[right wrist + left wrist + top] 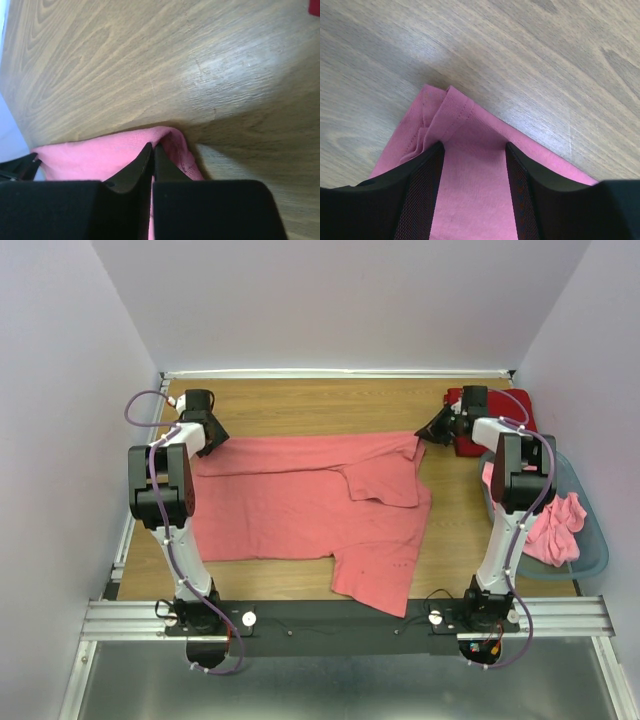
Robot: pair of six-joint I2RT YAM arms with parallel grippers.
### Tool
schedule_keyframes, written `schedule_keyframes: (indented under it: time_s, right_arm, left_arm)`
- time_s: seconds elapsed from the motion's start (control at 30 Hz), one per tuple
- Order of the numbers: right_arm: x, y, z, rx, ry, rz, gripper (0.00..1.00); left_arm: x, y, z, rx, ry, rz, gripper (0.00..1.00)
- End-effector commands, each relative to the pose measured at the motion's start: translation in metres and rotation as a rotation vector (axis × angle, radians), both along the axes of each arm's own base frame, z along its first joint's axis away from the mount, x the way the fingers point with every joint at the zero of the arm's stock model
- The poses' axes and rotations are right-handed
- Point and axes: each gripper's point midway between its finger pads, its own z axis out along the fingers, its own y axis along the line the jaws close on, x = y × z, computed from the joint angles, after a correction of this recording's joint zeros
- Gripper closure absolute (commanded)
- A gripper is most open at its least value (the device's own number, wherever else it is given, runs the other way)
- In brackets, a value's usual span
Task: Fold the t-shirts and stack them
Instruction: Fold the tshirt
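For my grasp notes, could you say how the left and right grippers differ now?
The left gripper has fingers apart; the right gripper, closed. The left gripper straddles a corner of the pink shirt unpinched; the right gripper pinches its cloth. Both are at its far edge.

My fingers [135,172] are pressed together w/ barely a slit btwn them, tips pinching the bunched edge of the salmon-pink t-shirt [85,159]. Cloth humps up right at my tips & runs off to lower left of view. Beyond it, wood-grain surface [150,60] w/ a pale glare patch. Deep red sliver [316,6] at top-right corner.
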Motion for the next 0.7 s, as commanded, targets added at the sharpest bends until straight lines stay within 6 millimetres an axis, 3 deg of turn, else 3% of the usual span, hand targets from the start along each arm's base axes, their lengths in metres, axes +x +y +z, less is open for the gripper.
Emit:
schedule_keyframes:
  time_s: [0.0, 0.03, 0.13, 0.27, 0.3, 0.37, 0.4, 0.47, 0.5, 0.63, 0.67]
  right_arm:
    - [0.012, -0.004, 0.003, -0.02, -0.053, 0.044, 0.83]
    - [0.012, -0.004, 0.003, -0.02, -0.051, 0.044, 0.83]
    - [0.024, -0.001, 0.02, -0.013, -0.101, 0.067, 0.69]
    - [0.023, 0.004, 0.057, -0.06, -0.168, 0.077, 0.53]
    - [0.017, 0.005, 0.058, -0.075, -0.156, 0.078, 0.53]
    - [0.007, 0.017, 0.063, -0.099, -0.156, 0.098, 0.53]
    - [-0.004, 0.029, 0.069, -0.112, -0.16, 0.114, 0.53]
    - [-0.015, 0.041, 0.075, -0.109, -0.166, 0.139, 0.53]
    - [-0.028, 0.055, 0.073, -0.104, -0.155, 0.167, 0.54]
    - [-0.05, 0.088, 0.065, -0.06, -0.116, 0.234, 0.62]
    - [-0.057, 0.092, 0.057, -0.049, -0.092, 0.246, 0.63]
  left_arm:
    - [-0.023, 0.003, -0.029, -0.029, 0.106, 0.015, 0.38]
    - [-0.022, 0.002, -0.029, -0.031, 0.104, 0.013, 0.38]
    - [-0.013, 0.002, -0.017, -0.034, 0.076, -0.001, 0.32]
    - [-0.005, -0.001, 0.012, -0.023, 0.018, 0.007, 0.15]
    - [-0.004, -0.002, 0.027, -0.022, -0.016, 0.005, 0.13]
    - [-0.008, -0.007, 0.038, -0.026, -0.034, 0.007, 0.12]
    - [-0.01, -0.008, 0.054, -0.02, -0.067, 0.012, 0.12]
    - [-0.021, -0.012, 0.059, -0.017, -0.071, 0.017, 0.11]
    - [-0.025, -0.017, 0.072, -0.006, -0.1, 0.014, 0.11]
    - [-0.044, -0.027, 0.069, 0.016, -0.092, -0.001, 0.15]
    - [-0.051, -0.028, 0.055, 0.014, -0.059, -0.003, 0.19]
